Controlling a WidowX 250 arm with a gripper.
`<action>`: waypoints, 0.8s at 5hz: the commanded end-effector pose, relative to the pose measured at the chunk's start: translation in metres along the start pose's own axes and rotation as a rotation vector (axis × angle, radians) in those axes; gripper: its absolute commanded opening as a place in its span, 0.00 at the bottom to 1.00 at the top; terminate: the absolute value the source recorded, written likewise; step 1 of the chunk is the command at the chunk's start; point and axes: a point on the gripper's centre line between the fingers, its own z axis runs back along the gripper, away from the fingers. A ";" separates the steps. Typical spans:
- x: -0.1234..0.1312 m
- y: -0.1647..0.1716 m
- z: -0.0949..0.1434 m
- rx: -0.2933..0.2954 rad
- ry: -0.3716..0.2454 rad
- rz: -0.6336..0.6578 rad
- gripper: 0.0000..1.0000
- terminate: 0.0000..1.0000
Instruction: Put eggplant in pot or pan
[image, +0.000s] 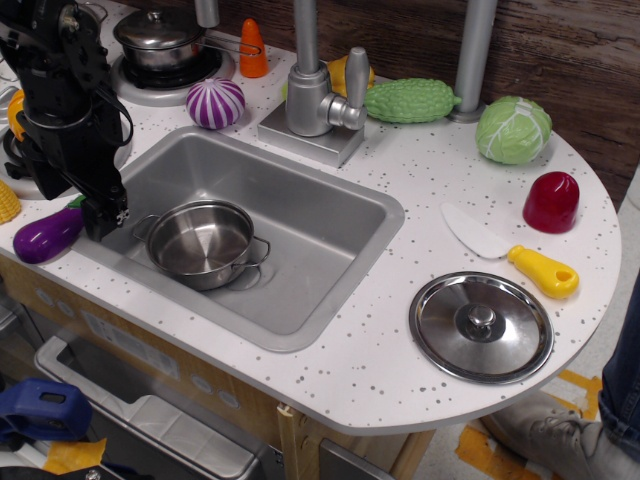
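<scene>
One eggplant (46, 236) is lying on the counter (420, 210) left of the sink (310, 225), beside the gripper (103, 213). Jaw state: cannot tell. Pot (203, 243) is sitting empty in the sink, just right of the gripper.

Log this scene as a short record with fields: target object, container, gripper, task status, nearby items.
target object: eggplant, lying on the counter at the sink's left edge
container: pot, upright and empty inside the sink
gripper: gripper, low beside the eggplant's stem end; open or shut cannot be told
task status: eggplant not yet in the pot
nearby items: striped vegetable behind the sink; loose lid on the counter to the right; lidded pot on the burner
</scene>
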 end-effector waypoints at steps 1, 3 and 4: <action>0.000 0.000 0.000 0.000 0.000 0.000 1.00 0.00; -0.008 0.028 0.010 -0.011 0.005 -0.047 1.00 0.00; -0.011 0.033 0.002 -0.018 -0.007 -0.042 1.00 0.00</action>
